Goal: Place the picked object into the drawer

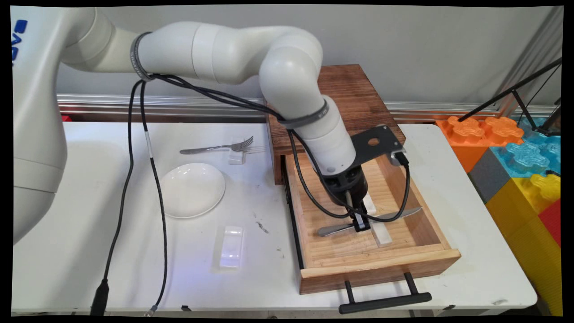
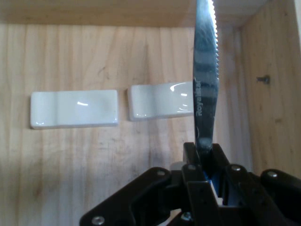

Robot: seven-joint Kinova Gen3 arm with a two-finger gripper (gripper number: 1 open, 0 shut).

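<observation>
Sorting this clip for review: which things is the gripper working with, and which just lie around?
In play:
gripper, shut on the knife
open wooden drawer
two white rests in the drawer

Lying about:
fork on its rest
white plate
empty rest

one knife (image 1: pixel 372 219), one fork (image 1: pixel 218 147), one plate (image 1: pixel 192 189), four white rests (image 1: pixel 231 246), one drawer (image 1: pixel 381 269)

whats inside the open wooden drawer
The drawer holds a knife clamped in the pincer and two white rests. The blade covers part of one rest; the arm hides some drawer floor.
</observation>
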